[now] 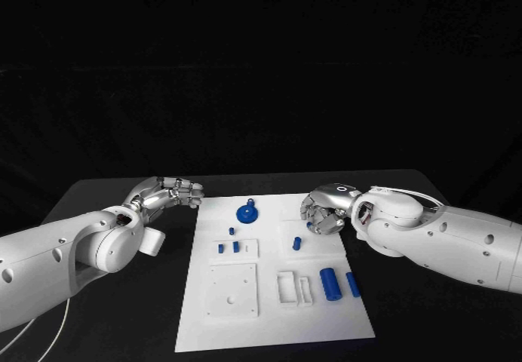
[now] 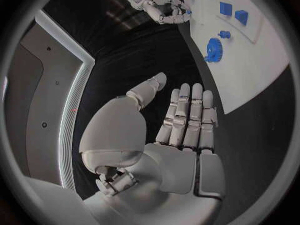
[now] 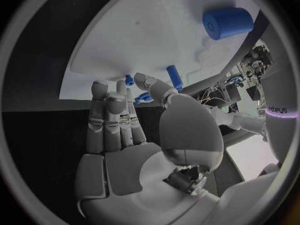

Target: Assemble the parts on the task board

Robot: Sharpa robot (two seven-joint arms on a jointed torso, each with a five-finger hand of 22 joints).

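Note:
The white task board (image 1: 277,317) lies in the middle of the black table. On its far end stands a blue gear (image 1: 249,214), with small blue pegs (image 1: 235,246) near it and another peg (image 1: 297,243) further right. Two larger blue cylinders (image 1: 330,283) lie at the right side. My left hand (image 1: 169,194) hovers over the table just beyond the board's far left corner, fingers straight and holding nothing (image 2: 184,117). My right hand (image 1: 327,209) hangs over the board's far right corner, fingers curled and empty (image 3: 119,115).
White raised blocks and recessed plates (image 1: 234,290) sit on the board's near half. Black table (image 1: 142,302) lies bare on both sides of the board. My right hand (image 2: 159,5) and the gear (image 2: 214,50) also appear in the left wrist view.

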